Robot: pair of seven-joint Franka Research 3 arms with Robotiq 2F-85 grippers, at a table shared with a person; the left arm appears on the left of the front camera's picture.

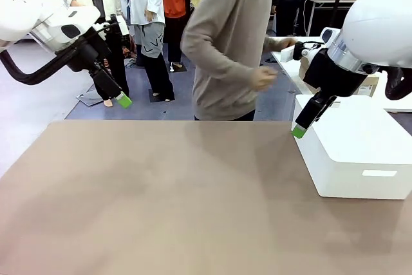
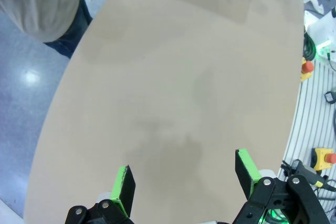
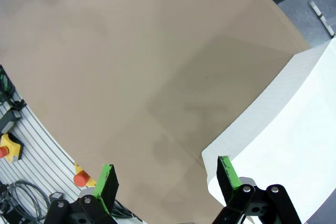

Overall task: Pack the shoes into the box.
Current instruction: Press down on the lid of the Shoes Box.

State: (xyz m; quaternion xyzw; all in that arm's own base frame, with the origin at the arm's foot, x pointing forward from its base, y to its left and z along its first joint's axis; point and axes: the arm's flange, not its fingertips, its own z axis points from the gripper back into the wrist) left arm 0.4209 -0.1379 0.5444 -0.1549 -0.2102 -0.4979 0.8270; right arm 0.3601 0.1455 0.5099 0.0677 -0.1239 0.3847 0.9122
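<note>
The shoes to pack are out of view. My left gripper [image 1: 120, 100] hangs open above the table's far left edge, with nothing between its green pads [image 2: 124, 182]. In the left wrist view the open left gripper [image 2: 184, 178] looks down on bare tabletop. My right gripper [image 1: 299, 131] hovers open at the far left corner of a white box [image 1: 360, 149]. Seen from the right wrist, the right gripper [image 3: 168, 179] has one finger [image 3: 229, 173] over that box's edge [image 3: 273, 129] and holds nothing.
The tan table [image 1: 161, 198] stretches across the middle. A person in a beige sweater [image 1: 225, 43] stands at the far side, one hand [image 1: 262, 78] raised near the waist. A strip of brown cardboard [image 1: 371, 84] shows behind my right arm. Emergency-stop buttons [image 3: 9, 148] sit along the near edge.
</note>
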